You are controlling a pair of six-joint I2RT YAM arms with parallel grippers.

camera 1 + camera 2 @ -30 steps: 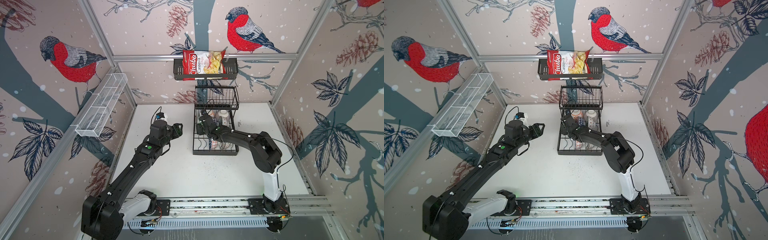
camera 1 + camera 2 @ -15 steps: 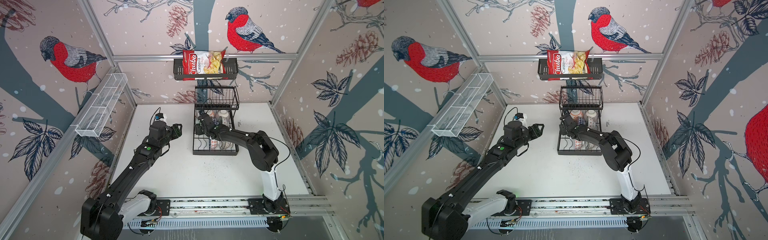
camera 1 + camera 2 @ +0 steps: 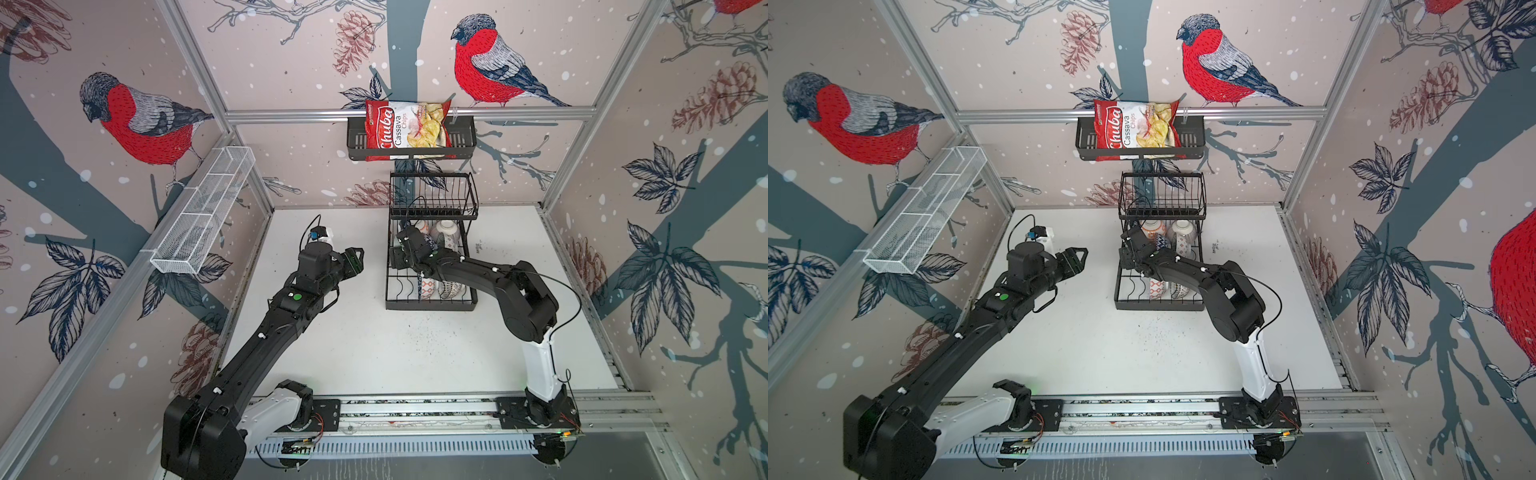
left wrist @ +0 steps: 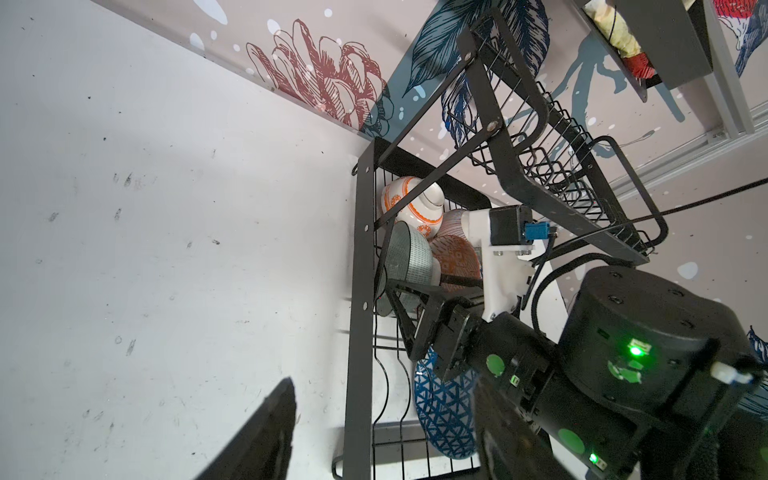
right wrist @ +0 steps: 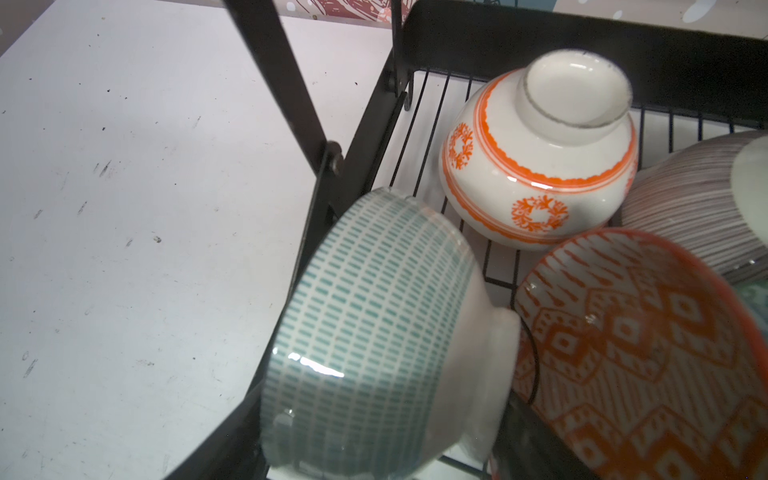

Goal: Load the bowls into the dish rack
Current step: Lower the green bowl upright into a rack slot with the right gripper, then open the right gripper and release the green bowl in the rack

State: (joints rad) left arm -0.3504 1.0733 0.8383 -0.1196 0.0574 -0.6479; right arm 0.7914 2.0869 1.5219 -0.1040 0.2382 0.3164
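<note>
We see the dish rack (image 3: pixel 1158 306) at the table's (image 3: pixel 1100 353) back edge, with bowls (image 3: pixel 1181 237) in its lower tier. The right gripper (image 3: pixel 1128 249) reaches in among them, its jaws too dark to judge. The left gripper (image 3: pixel 1079 257) hovers beside the rack, jaws apart and empty.

Right gripper (image 3: pixel 400 249) is deep in the dish rack (image 3: pixel 430 306) — in both top views its own wrist hides the jaws; the right arm (image 3: pixel 478 274) covers part of the bowls (image 3: pixel 428 289); orange-patterned bowl (image 5: pixel 648 353) and striped bowl (image 5: pixel 698 208) run off the right wrist view's edge; blue-triangle bowl (image 4: pixel 444 411) half behind that arm; left gripper (image 3: pixel 1076 258) fingers (image 4: pixel 257 440) — dark blur.
</note>
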